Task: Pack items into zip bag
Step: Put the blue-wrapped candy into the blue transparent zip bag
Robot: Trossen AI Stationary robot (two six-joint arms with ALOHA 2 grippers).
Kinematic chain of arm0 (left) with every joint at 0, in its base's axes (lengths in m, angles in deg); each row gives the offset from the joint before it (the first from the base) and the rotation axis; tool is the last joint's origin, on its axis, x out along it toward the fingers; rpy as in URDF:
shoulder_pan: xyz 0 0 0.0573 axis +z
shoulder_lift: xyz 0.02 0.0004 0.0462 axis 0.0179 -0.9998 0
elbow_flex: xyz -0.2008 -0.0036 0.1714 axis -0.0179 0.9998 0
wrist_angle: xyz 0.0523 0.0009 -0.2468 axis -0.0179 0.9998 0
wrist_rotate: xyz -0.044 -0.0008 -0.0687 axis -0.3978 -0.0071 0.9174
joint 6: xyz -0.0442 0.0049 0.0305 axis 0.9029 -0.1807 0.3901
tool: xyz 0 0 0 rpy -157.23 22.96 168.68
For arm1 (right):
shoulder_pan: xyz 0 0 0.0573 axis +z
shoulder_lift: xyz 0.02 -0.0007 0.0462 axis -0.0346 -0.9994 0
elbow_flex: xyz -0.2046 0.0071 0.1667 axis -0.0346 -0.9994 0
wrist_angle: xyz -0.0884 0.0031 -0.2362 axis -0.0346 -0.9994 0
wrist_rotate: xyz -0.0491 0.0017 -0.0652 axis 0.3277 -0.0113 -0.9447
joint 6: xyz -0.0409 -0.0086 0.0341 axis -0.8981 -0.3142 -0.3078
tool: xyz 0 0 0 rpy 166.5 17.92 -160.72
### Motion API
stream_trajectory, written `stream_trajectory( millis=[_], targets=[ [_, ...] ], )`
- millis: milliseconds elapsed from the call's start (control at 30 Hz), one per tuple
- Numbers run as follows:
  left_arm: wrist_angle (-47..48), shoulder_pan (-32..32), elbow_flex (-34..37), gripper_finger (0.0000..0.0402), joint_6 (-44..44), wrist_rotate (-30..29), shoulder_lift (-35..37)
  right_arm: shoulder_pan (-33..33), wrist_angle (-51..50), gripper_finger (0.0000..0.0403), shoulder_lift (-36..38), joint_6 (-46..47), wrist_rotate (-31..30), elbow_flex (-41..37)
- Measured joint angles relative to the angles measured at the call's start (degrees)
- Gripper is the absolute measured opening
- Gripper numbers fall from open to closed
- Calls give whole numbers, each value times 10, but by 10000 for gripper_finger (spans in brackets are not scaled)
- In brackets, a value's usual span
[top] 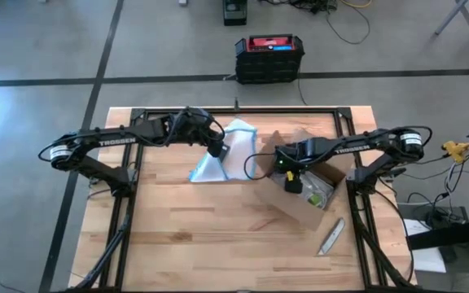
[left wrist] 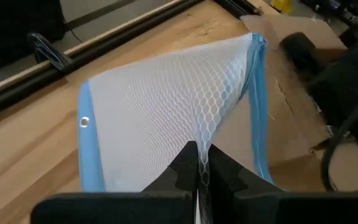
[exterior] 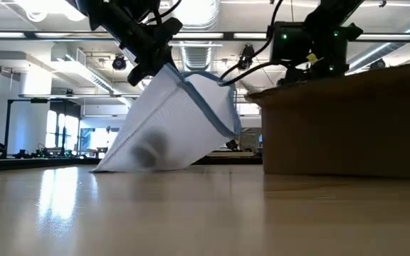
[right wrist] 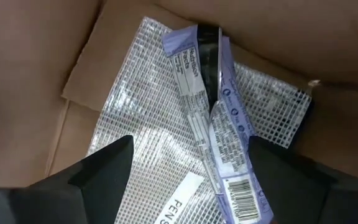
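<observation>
The left end effector pinches the limp mesh zip bag by its rim; the right end effector hangs spread over light, slippery packets in the cardboard box.

Overhead, table-level (shared bag), wrists

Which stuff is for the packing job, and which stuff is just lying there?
For the job:
- zip bag, pinched by the left claw
- packets in the cardboard box, under the open right claw

Just lying about:
- grey tool
- black crate on the floor
</observation>
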Motion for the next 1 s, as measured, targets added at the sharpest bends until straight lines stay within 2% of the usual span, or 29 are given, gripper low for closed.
stream_trajectory(
  millis=[167,467,667,867,1000],
  targets=[
    [-1,0,0,0,1,0,0,6,1,301,0,-83,2,10],
    [-1,0,0,0,1,0,0,6,-98,274,-2,-273,-6,95],
    [-2,0,0,0,1,0,1,7,-96,263,-17,-414,3,95],
    [-2,0,0,0,1,0,1,4,-62,255,-73,-453,-4,59],
    [-2,0,0,0,4,0,1,-3,-24,252,-107,-398,0,48]
  ],
)
